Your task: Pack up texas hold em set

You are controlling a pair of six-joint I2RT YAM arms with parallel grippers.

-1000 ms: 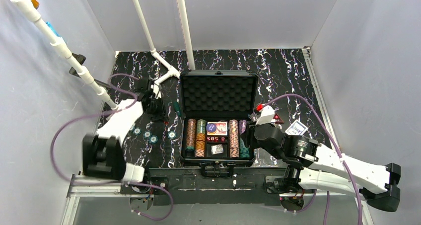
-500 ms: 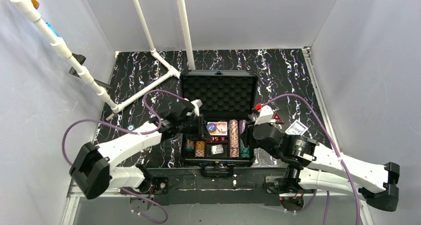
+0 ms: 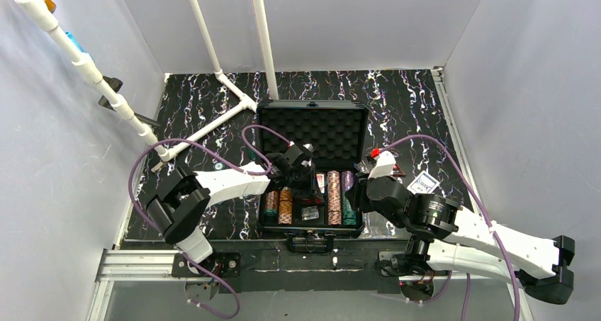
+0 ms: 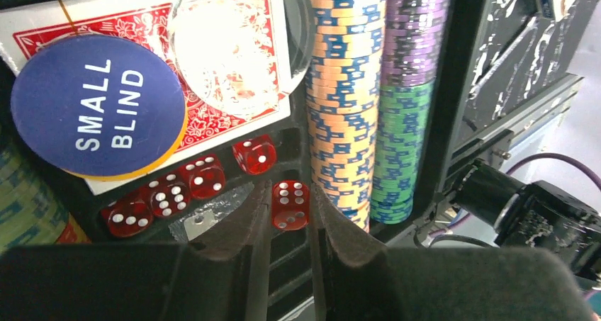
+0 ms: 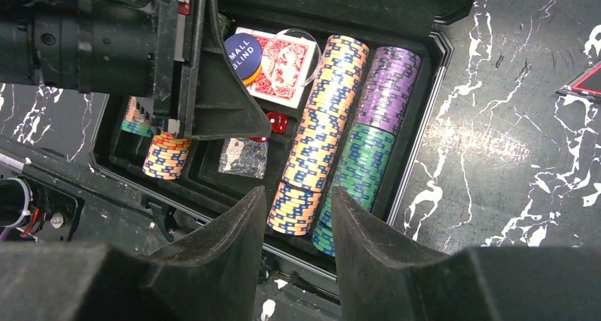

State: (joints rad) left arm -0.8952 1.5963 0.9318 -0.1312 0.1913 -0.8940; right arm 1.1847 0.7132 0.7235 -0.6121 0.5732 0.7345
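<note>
The black case (image 3: pixel 312 229) lies open, its foam lid (image 3: pixel 312 126) tipped back. Rows of striped chips (image 4: pixel 344 101) fill it beside a red card deck (image 4: pixel 42 34), a blue SMALL BLIND disc (image 4: pixel 98 105) and loose red dice (image 4: pixel 202 178). My left gripper (image 4: pixel 290 193) hangs over the case's middle compartment, shut on one red die (image 4: pixel 290 205) pinched between its fingertips. My right gripper (image 5: pixel 298 197) hovers open over the case's near right corner, above the orange and green chip rows (image 5: pixel 319 133), holding nothing. The red triangle piece (image 5: pixel 585 83) lies on the table to the right.
A card deck (image 3: pixel 424 183) lies on the marbled table right of the case, behind my right arm. White pipes (image 3: pixel 212 115) cross the back left. A small foil bag (image 5: pixel 244 158) sits in the case. A metal rail (image 3: pixel 142 261) runs along the near edge.
My left arm has swung from the table's left side across to the middle of the case. The right arm has barely shifted.
</note>
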